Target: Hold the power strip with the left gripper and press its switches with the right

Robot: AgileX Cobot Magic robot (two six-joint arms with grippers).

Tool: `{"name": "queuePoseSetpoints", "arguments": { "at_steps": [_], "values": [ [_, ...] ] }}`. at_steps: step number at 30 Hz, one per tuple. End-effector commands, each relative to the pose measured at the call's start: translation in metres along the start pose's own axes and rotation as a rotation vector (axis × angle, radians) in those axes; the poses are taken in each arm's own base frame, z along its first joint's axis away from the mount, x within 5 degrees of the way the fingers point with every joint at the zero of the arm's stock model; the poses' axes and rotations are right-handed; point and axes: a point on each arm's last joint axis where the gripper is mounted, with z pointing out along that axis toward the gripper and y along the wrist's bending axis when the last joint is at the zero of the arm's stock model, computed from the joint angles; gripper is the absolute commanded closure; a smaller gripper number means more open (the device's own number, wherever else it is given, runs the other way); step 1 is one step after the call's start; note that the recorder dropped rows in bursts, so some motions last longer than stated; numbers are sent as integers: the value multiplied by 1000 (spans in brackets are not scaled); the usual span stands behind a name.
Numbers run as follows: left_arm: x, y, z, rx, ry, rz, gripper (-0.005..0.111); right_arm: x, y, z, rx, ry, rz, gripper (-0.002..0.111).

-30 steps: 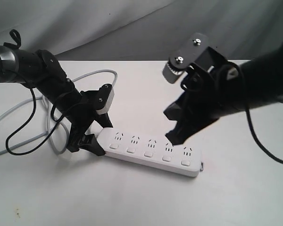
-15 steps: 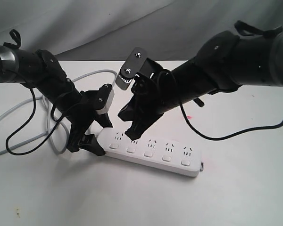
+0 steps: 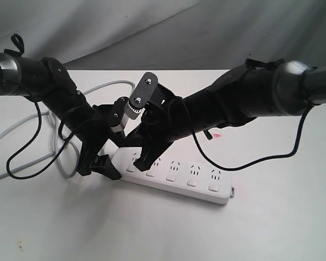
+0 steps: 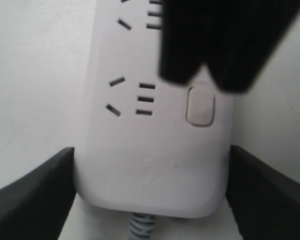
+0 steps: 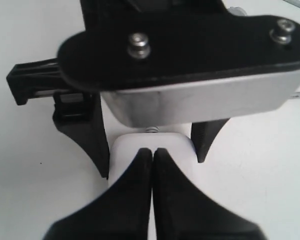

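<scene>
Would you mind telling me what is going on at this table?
Two robot arms are working on a power strip lying on the table. The left gripper clamps the end where the cord comes out, one finger on each side. The right gripper, fingers shut together, points down at the strip near that same end, just past the end switch, which is uncovered. The fingertips do not touch the strip.

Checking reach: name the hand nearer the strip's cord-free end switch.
Right. The right hand hovers well short of that switch; the left hand clamps the power strip's cord end, farther off.
</scene>
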Motion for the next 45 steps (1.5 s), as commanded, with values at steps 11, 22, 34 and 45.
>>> {"name": "queuePoseSetpoints", "arguments": {
  "at_steps": [11, 22, 34, 45],
  "values": [
    [0, 0, 0, 4, 19, 13, 40, -1, -4, 2, 41, -14, -51, 104],
    [0, 0, 0, 4, 19, 13, 40, 7, 3, 5, 41, -19, -52, 60],
    [0, 0, 0, 4, 19, 13, 40, 26, 9, 26, 66, 12, -78, 60],
    [0, 0, 0, 4, 19, 13, 40, 32, 8, 27, 71, 93, -236, 60]
  ]
}}
